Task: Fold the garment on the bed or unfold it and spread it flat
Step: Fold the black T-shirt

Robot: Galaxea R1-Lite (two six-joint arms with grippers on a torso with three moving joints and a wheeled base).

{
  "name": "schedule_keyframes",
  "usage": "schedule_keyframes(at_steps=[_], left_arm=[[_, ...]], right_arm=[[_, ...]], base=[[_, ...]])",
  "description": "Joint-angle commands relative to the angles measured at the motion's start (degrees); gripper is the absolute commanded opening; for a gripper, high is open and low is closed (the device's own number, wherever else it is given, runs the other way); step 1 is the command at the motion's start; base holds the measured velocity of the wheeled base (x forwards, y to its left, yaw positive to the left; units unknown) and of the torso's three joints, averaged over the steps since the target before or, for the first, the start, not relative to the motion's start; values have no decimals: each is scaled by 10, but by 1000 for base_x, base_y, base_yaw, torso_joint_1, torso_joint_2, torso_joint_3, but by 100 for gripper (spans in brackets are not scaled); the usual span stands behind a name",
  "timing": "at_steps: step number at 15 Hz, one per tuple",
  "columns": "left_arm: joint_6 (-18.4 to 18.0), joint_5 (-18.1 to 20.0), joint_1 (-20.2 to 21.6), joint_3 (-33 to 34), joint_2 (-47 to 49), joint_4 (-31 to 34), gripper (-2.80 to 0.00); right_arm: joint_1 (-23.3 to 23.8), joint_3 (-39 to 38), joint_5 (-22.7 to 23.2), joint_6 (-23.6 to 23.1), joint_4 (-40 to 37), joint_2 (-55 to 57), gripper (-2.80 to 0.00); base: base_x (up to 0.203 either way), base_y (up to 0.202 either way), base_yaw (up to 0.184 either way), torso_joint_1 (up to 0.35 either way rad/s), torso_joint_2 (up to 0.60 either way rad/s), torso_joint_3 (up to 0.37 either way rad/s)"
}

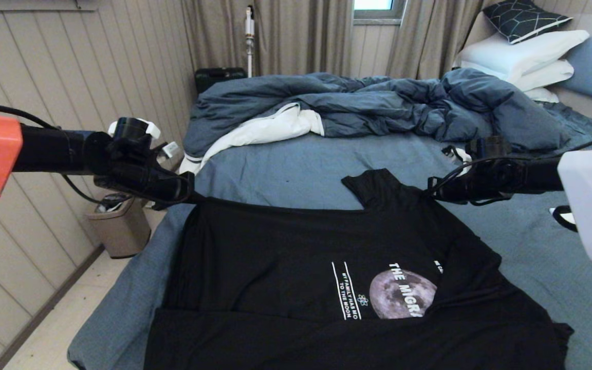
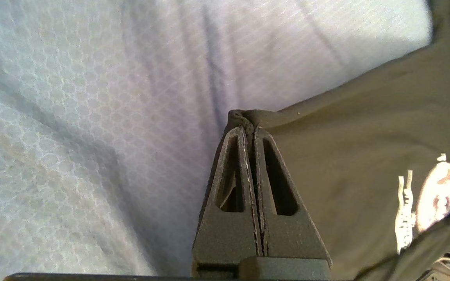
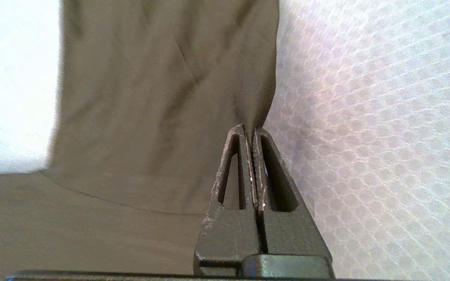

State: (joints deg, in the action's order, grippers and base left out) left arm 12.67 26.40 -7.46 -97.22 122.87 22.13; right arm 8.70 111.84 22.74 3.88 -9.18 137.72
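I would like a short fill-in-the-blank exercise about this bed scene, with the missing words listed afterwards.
1. The left tool is ____ on a corner of the large black cotton T-shirt.
2. The round print on the shirt shows a grey ____.
3. The shirt lies on the wide bed with a blue-grey sheet, in front of a crumpled dark blue ____.
4. The right tool pinches the shirt's ____ fabric.

Missing words: shut; moon; duvet; black
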Motion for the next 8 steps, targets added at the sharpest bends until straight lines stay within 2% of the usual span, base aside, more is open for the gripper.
schedule_keyframes(at_steps=[1,8], left_arm=[[1,1,0,4,-28,3,-280],[-3,-1,0,89,-131,2,-280]], right_arm=[[1,-4,1,8,-1,-32,-280],[17,-125,5,6,1,-173,-280]], base=[[0,0,0,0,0,0],[0,0,0,0,0,0]])
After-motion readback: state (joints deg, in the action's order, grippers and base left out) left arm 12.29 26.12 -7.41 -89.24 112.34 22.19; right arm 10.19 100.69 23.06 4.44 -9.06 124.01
